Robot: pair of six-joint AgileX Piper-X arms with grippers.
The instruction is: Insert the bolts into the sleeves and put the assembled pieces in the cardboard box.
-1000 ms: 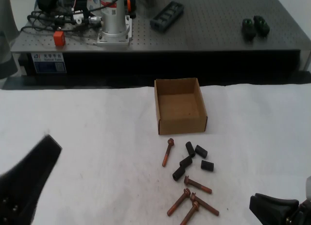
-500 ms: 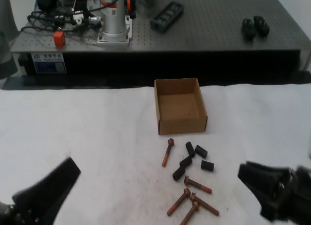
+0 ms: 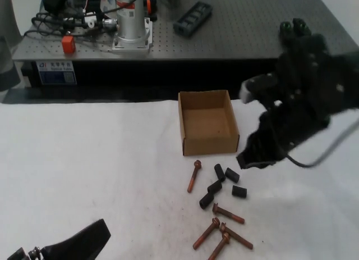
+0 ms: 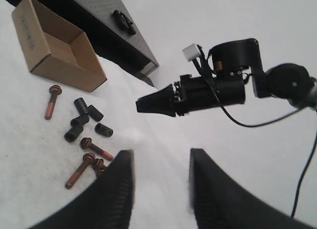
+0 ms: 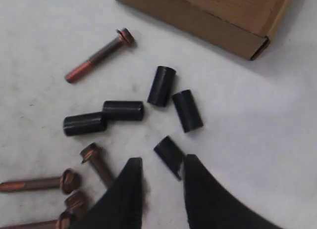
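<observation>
Several copper-coloured bolts (image 3: 228,213) and black sleeves (image 3: 214,187) lie loose on the white cloth in front of the open cardboard box (image 3: 208,143). My right gripper (image 3: 251,159) hangs just right of the sleeves, near the box's front right corner. Its own view has the fingers slightly apart and open, holding nothing, above one sleeve (image 5: 167,151), with other sleeves (image 5: 161,85) and a bolt (image 5: 99,55) beyond. My left gripper (image 3: 76,246) is low at the near left, open and empty (image 4: 161,187), facing the bolts (image 4: 51,101), the sleeves (image 4: 81,106) and the box (image 4: 64,73).
A dark perforated metal bench (image 3: 235,41) with a black front runs behind the cloth, carrying a silver post (image 3: 132,24), cables, an orange block (image 3: 68,44) and black parts (image 3: 192,17). Bare cloth lies left of the box.
The right arm came up from the near right corner and swung forward and left to the sleeves beside the box. The left gripper sank lower and slid right along the near edge.
</observation>
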